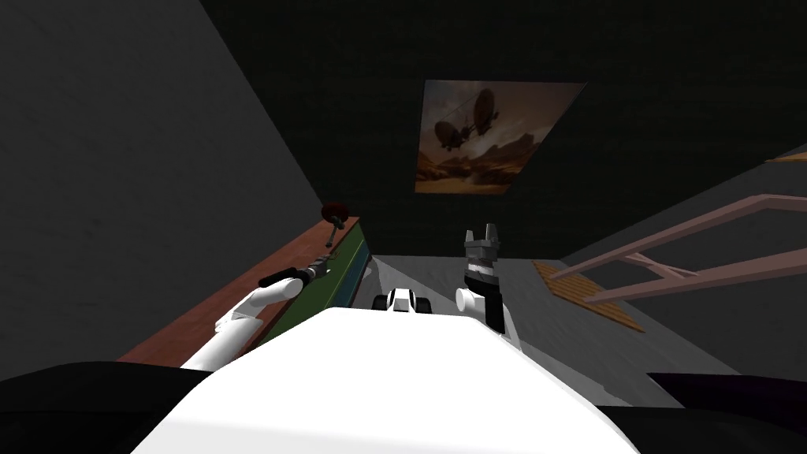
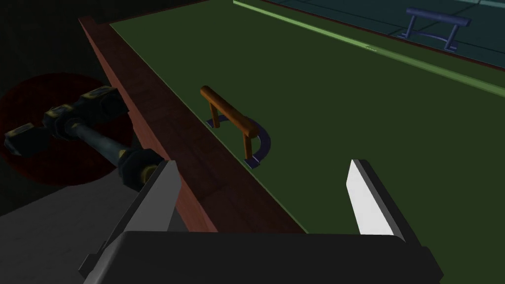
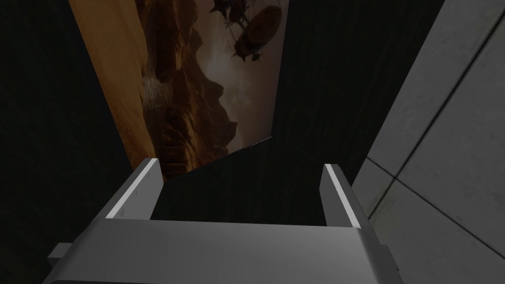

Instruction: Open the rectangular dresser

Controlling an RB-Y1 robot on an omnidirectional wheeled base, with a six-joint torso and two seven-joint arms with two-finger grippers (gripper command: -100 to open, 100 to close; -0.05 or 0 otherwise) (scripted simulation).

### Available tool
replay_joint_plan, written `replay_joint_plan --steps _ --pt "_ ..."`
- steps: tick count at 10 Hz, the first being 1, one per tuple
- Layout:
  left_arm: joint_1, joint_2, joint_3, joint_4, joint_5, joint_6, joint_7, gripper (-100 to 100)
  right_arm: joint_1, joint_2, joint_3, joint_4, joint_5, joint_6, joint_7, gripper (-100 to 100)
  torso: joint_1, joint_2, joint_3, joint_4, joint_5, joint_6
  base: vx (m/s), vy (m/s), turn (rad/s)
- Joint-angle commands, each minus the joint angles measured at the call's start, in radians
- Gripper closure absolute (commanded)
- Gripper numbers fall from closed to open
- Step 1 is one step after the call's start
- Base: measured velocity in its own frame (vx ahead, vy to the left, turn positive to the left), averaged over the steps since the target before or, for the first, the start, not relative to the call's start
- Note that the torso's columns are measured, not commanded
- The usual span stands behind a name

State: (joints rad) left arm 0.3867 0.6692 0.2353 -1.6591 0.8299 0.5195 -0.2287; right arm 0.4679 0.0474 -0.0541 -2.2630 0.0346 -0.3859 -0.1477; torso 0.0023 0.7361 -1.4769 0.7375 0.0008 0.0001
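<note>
Dresser (image 1: 327, 284) stood at far left, green front under red-brown top. Left pincer (image 2: 264, 167) hovered wide before front, brown handle (image 2: 229, 112) ahead, untouched. Best: centre blades astride bar, close, pull straight out. Right pincer (image 1: 482, 234) wide, raised, idle.

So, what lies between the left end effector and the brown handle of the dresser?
Nothing: in the left wrist view, only bare green dresser front separates the open left end effector from the brown handle.
</note>
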Motion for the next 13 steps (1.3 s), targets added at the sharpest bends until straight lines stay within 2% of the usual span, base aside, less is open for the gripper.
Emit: replay_joint_plan --steps 1,2,3,6,7,8,9,10,13 --pt "-0.010 0.031 0.005 0.044 0.040 0.048 -0.019 -100 0.000 0.000 0.000 0.000 0.000 0.000 0.000 0 -0.001 0.002 0.001 0.001 0.000 0.000 0.068 -0.005 -0.070" --pt "-0.012 0.046 0.009 0.060 0.057 0.072 -0.026 -100 0.000 0.000 0.000 0.000 0.000 0.000 0.000 0 -0.001 0.004 0.002 0.001 0.000 0.000 0.071 -0.011 -0.085" --pt "-0.009 0.034 0.007 0.045 0.041 0.058 -0.018 -100 0.000 0.000 0.000 0.000 0.000 0.000 0.000 0 0.000 0.002 0.001 0.001 0.000 0.000 0.035 -0.006 -0.020" --pt "-0.045 0.010 0.002 0.111 0.004 0.039 -0.004 -100 0.000 0.000 0.000 0.000 0.000 0.000 0.000 0 -0.001 0.004 0.002 0.001 -0.001 0.000 -0.011 0.022 -0.138" --pt "-0.037 0.015 0.003 0.100 0.015 0.042 -0.010 -100 0.000 0.000 0.000 0.000 0.000 0.000 0.000 0 -0.001 0.003 0.002 0.001 -0.001 0.000 -0.010 0.017 -0.025" --pt "-0.026 0.023 0.005 0.075 0.025 0.053 -0.012 100 0.000 0.000 0.000 0.000 0.000 0.000 0.000 0 -0.003 0.002 0.001 0.001 -0.001 -0.001 0.009 -0.014 0.164" --pt "-0.014 0.032 0.007 0.054 0.038 0.061 -0.017 100 0.000 0.000 0.000 0.000 0.000 0.000 0.000 0 -0.004 0.002 0.000 0.000 -0.003 -0.004 0.031 -0.029 0.161" --pt "-0.028 0.029 0.005 0.066 0.034 0.052 -0.014 100 0.000 0.000 0.000 0.000 0.000 0.000 0.000 0 -0.003 0.004 0.001 -0.001 -0.002 -0.007 0.019 -0.016 0.026" --pt "-0.058 0.022 0.014 0.107 0.005 0.057 0.009 100 0.000 0.000 0.000 0.000 0.000 0.000 0.000 0 -0.008 -0.001 0.000 0.000 0.000 0.005 -0.042 -0.184 -0.131"
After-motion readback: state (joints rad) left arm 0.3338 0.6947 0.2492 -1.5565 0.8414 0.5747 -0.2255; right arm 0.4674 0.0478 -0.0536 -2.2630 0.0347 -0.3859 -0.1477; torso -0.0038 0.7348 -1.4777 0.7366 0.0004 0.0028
